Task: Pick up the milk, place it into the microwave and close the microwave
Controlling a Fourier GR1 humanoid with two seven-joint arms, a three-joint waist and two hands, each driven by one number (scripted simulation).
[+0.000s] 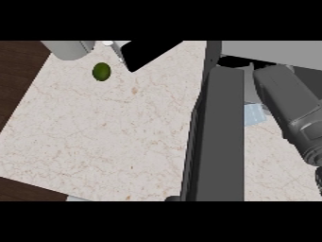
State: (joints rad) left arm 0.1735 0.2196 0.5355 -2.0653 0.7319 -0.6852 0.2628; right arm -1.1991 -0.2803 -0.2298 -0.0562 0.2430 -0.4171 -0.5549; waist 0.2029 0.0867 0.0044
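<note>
Milk point(255, 115) (partly hidden) shows between microwave door point(217, 137) and right forearm point(292, 118).

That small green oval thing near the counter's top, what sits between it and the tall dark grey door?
A black-and-white object: in the head view it separates the small green oval object from the dark grey microwave door.

Grey forearm point(292, 111) — smooth rounded casing, darker wrist.
</note>
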